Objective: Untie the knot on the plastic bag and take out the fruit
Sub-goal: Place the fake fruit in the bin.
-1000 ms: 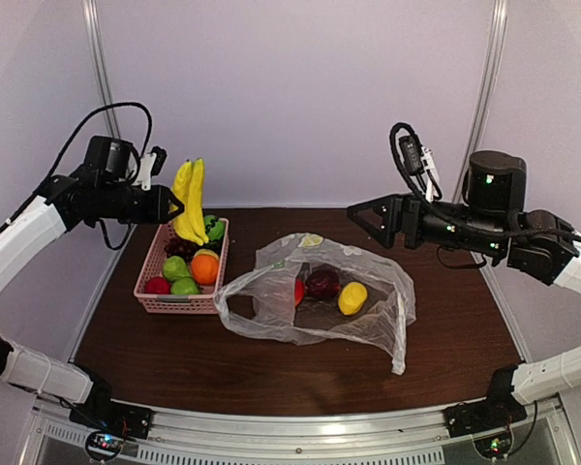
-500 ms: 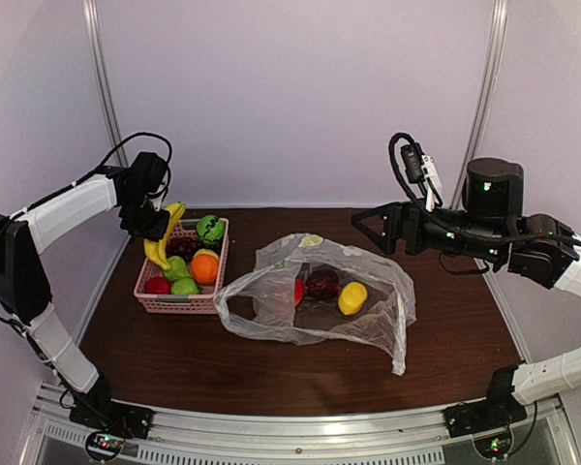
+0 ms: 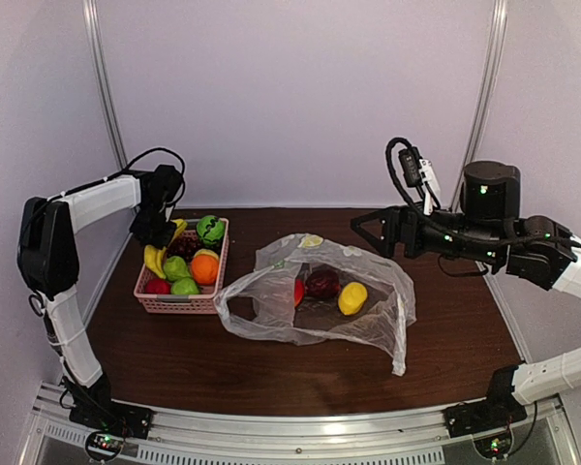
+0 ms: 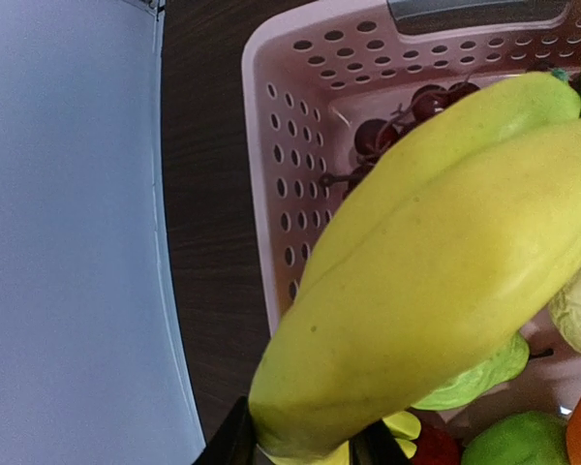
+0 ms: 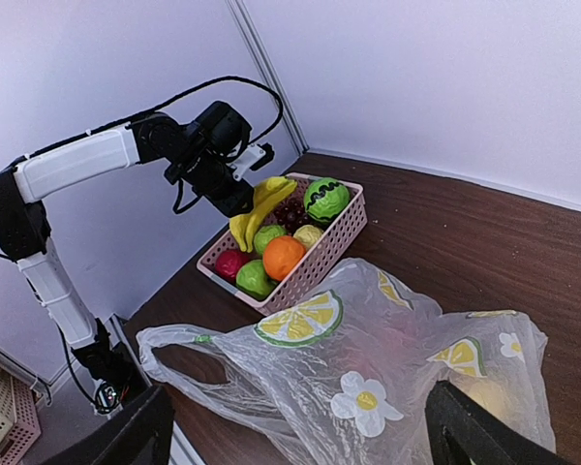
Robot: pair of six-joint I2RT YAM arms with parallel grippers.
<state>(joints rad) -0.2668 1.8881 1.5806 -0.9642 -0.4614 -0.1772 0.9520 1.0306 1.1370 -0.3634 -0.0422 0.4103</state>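
The left tool point(image 4: 310, 448) was clenched on the end of the long yellow fruit point(image 4: 436, 262), holding it just over the pink basket point(image 3: 179, 303). The right tool point(image 3: 363, 225) was spread wide with nothing in it, up in the air above the far side of the plastic bag point(image 3: 368, 325).

The bag lay in the middle of the counter point(image 3: 271, 378), crinkly and see-through. Its mouth was open and one handle loop point(image 3: 219, 308) lay loose toward the basket. It looked thin and floppy, so it would likely slide or fold if pushed. A pinch on the loop or the rim seemed best.

Inside sat a dark red fruit point(image 3: 321, 282) and a yellow fruit point(image 3: 351, 297), close together. They looked round, hard and smooth, so they might roll or slip. A grab across the middle seemed right.

The counter was smooth dark brown wood. Plain pale walls stood behind it.
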